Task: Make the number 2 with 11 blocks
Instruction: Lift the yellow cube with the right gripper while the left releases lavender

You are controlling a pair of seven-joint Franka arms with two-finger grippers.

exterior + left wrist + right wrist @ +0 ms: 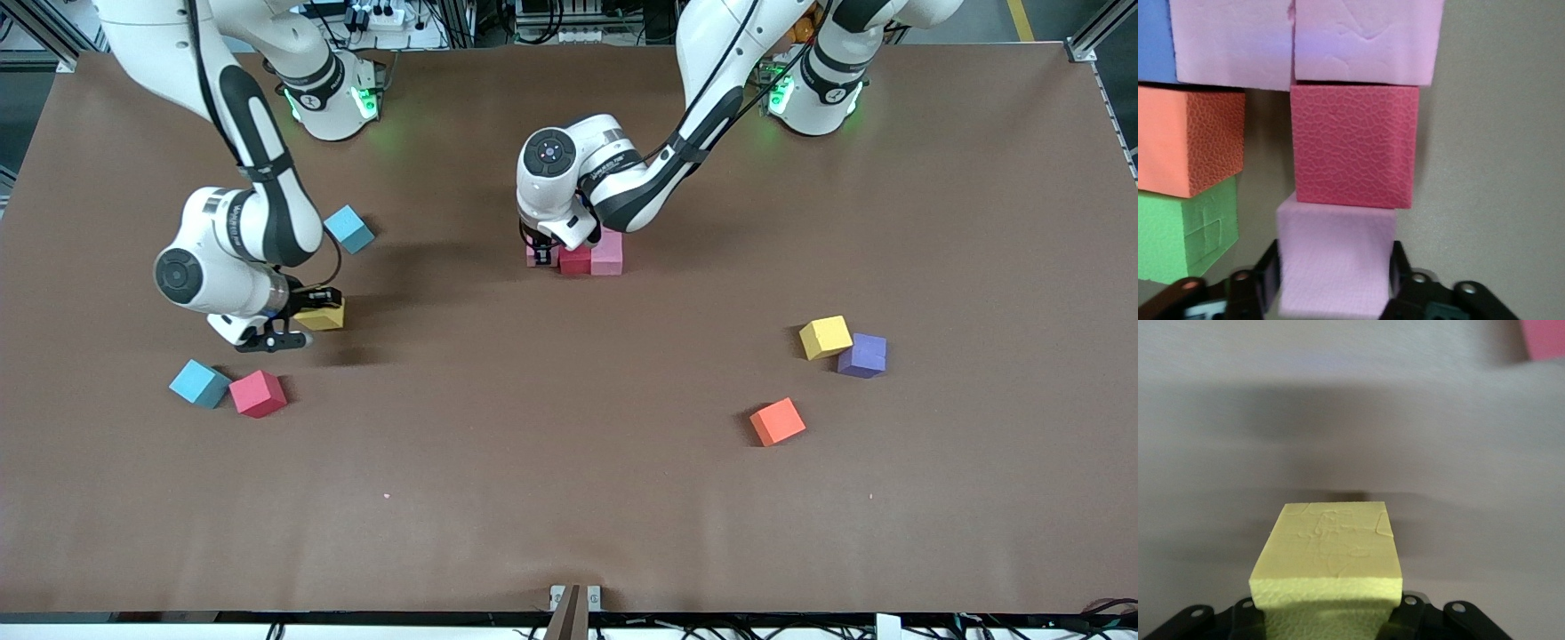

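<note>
**Right gripper** (1328,610): jaws closed on two opposite sides of a yellow block (1328,550), low on its body, at or just above the table (569,498) toward the right arm's end. Whether the block has left the surface cannot be told.

**Left gripper** (542,256): set down astride the end pink block (1337,247), which rests on the table near its middle. Whether it grips or has let go cannot be told.

**The figure:** the end pink block touches a red block (1351,147), which touches a second pink block (1365,40), all in one line. Alongside, with a gap, lie a green block (1185,233) and an orange block (1188,143); a third pink block (1231,40) touches the second. A blue block (1151,40) sits at the corner of that wrist view.

**Loose stock:**
- Toward the left arm's end, a spare yellow block (825,337) touches a purple block (862,356).
- A spare orange block (778,420) lies nearer the front camera.
- Toward the right arm's end, a spare red block (258,393) touches a second blue block (198,383).
- A third blue block (348,228) lies farther from the camera.

**Handling, in my judgement:** these are foam cubes with a pebbled matte skin.
- They are light, soft and grippy, not fragile.
- They will dent under a hard squeeze.
- They slide readily if a neighbour is nudged.
- Take each by two flat opposite faces, square on, at mid-height, with modest force.
- Choose faces that stay free once the block is placed, so the jaws clear adjoining blocks.
</note>
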